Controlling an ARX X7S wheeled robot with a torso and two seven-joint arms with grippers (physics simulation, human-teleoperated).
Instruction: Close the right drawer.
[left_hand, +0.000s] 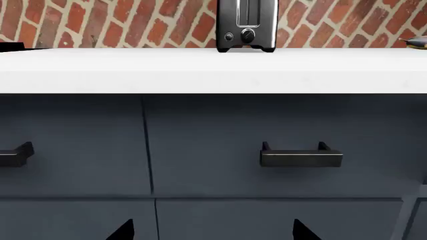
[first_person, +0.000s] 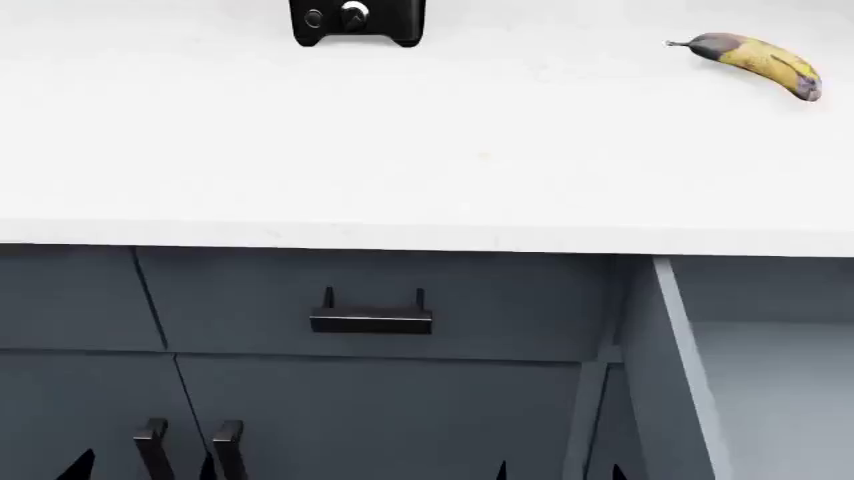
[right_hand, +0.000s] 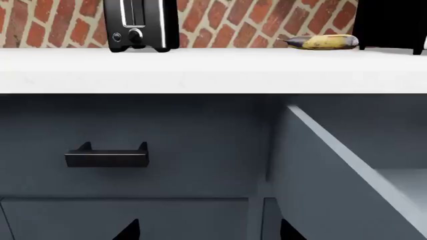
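Slate-grey cabinet fronts fill the near view; both claws are seen only as dark tips at the lower edges, so their state cannot be told. Nearest the right claw (right_hand: 207, 231), the right drawer (first_person: 681, 350) stands pulled out toward the robot, its pale inside shown. Beyond lies the white worktop (first_person: 400, 150).

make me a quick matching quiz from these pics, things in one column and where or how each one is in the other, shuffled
Things:
1. toaster
2. banana
3. right drawer
4. closed drawer's bar handle

Places or states:
A. pulled out, pale inside showing
B. lying on the white counter, far right
C. horizontal, on the shut front beside the open drawer
D. upright at the back of the counter, against the brick wall

Pairs: 1-D, 2-B, 3-A, 4-C
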